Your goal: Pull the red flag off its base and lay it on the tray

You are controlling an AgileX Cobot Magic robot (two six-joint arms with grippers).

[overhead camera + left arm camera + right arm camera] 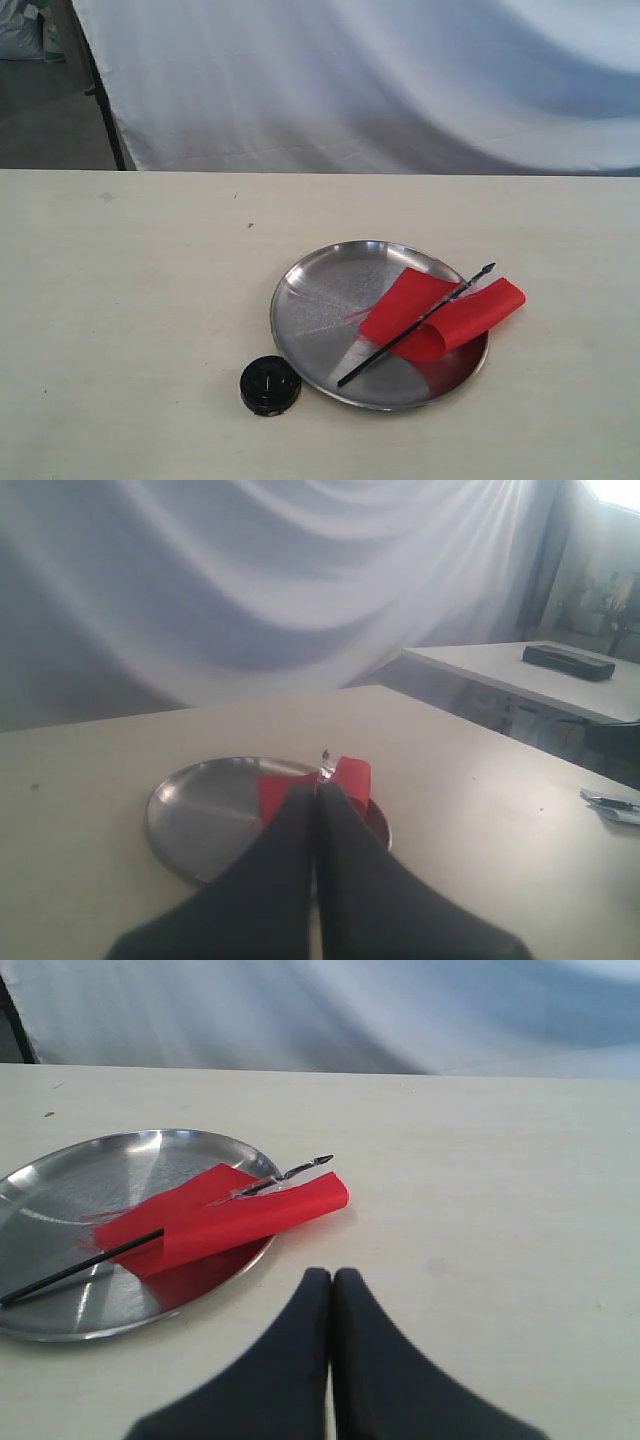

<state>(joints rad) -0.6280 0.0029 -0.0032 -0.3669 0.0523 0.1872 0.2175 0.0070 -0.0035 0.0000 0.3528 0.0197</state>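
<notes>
The red flag (445, 313) lies across the right side of the silver tray (320, 300), its black stick slanting from the tray's front to a pointed tip past the rim. The black round base (270, 385) stands alone on the table by the tray's front left edge. Neither gripper shows in the exterior view. In the left wrist view my left gripper (318, 792) is shut and holds nothing, with the tray (200, 810) and flag (352, 775) beyond it. In the right wrist view my right gripper (331, 1278) is shut and holds nothing over bare table beside the flag (230, 1218) and tray (60, 1190).
The pale table (130, 300) spreads wide around the tray. A white cloth backdrop (380, 80) hangs behind it. In the left wrist view a second table (520, 675) with a dark box (568, 661) stands off to one side.
</notes>
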